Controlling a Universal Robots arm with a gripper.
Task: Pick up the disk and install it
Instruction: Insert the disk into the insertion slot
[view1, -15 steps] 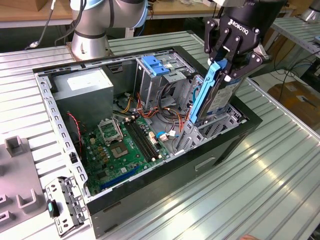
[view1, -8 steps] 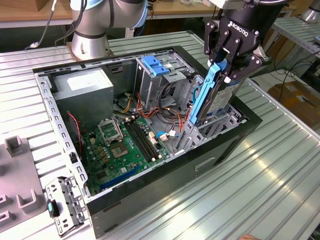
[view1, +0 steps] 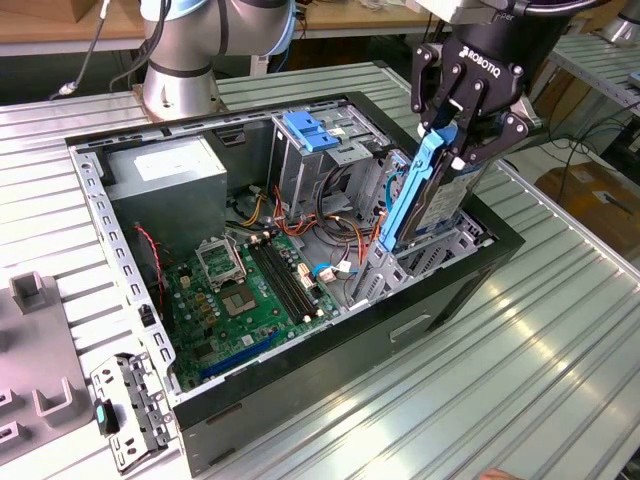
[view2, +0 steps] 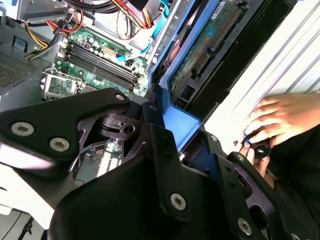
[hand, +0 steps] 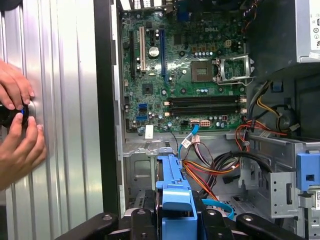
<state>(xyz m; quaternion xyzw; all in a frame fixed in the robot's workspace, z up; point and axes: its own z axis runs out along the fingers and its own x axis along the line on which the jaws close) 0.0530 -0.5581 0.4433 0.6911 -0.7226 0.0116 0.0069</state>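
The gripper (view1: 455, 150) pinches the disk (view1: 432, 195) by its upper end; the pick-up is done; the disk stands on edge, tilted, its lower end partly inside the bay (view1: 455, 245) at the case's (view1: 330, 385) front; it looks not yet seated, so installing remains; a person's hands (hand: 15, 125) rest beside the case.

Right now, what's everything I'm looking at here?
computer case: one, black, open, lying on the table.
table: one, silver, ribbed, under the case.
motherboard: one, green, on the case floor.
power supply: one, grey, in a case corner.
drive cage: one, metal with blue handle, inside the case.
cables: several, red, orange, yellow, beside the cage.
disk: one, black-silver with blue rails, upright, lower end in the case.
hands: two, a person's, at the table beside the case.
gripper: one, black, shut on the disk's top.
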